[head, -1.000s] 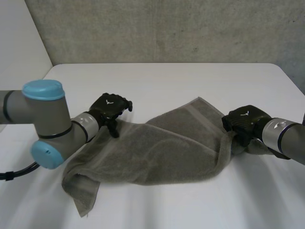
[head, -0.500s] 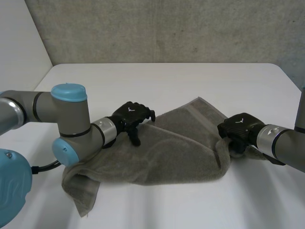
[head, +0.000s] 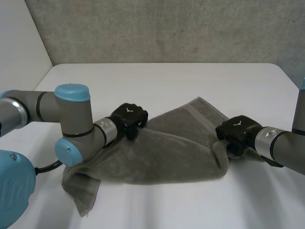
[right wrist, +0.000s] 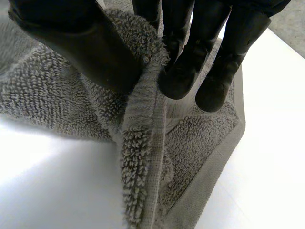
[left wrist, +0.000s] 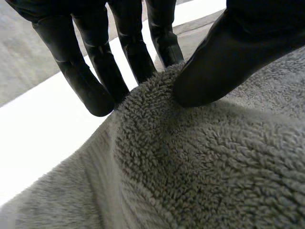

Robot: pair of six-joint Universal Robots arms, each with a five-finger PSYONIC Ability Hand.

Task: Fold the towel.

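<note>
A grey towel [head: 167, 155] lies rumpled across the white table [head: 190, 86]. My left hand [head: 127, 118] is at the towel's far left edge, fingers and thumb pinching a raised fold of towel [left wrist: 157, 90]. My right hand [head: 237, 132] is at the towel's right edge, shut on a hemmed edge [right wrist: 147, 109] clamped between thumb and fingers. The towel's right side is lifted into a ridge by that grip. A corner of the towel [head: 86, 198] droops towards the table's front left.
The left arm's elbow [head: 71, 124] hovers over the towel's left part. A grey wall [head: 167, 28] stands behind the table. Bare table lies beyond the towel and in front of it.
My left hand slid right along the towel's far edge and closed its fingers on a fold. My right hand stayed shut on the right edge and shifted slightly left.
</note>
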